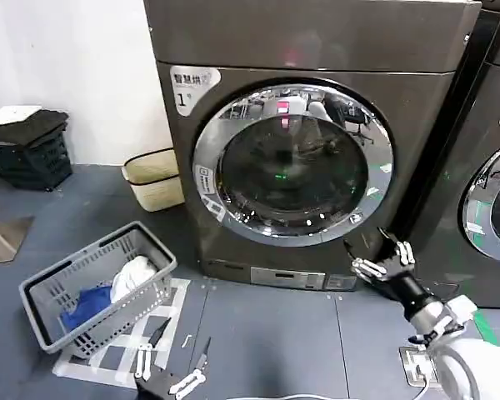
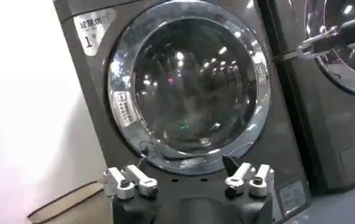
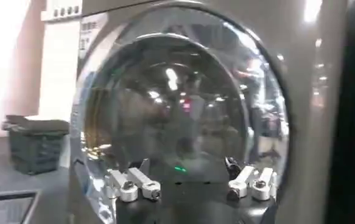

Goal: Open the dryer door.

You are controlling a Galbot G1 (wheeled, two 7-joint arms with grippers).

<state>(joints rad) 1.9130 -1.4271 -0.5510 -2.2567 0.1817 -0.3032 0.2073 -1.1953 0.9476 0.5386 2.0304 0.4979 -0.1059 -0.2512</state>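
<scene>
The dryer door (image 1: 293, 162) is a big round door with a shiny chrome rim and dark glass, on a grey-brown machine labelled "1". It sits flush against the machine front. My right gripper (image 1: 375, 250) is open just below and to the right of the door's rim, not touching it. In the right wrist view the door (image 3: 177, 103) looms close in front of the open right gripper (image 3: 187, 165). My left gripper (image 1: 179, 343) hangs low over the floor, open and holding nothing. From the left wrist view, the left gripper (image 2: 186, 159) faces the door (image 2: 189, 85) from farther back.
A grey laundry basket (image 1: 100, 287) with white and blue clothes stands on the floor to the left. A beige bin (image 1: 154, 179) sits beside the dryer, and a black crate (image 1: 29, 146) by the wall. A neighbouring machine (image 1: 492, 200) stands at the right edge.
</scene>
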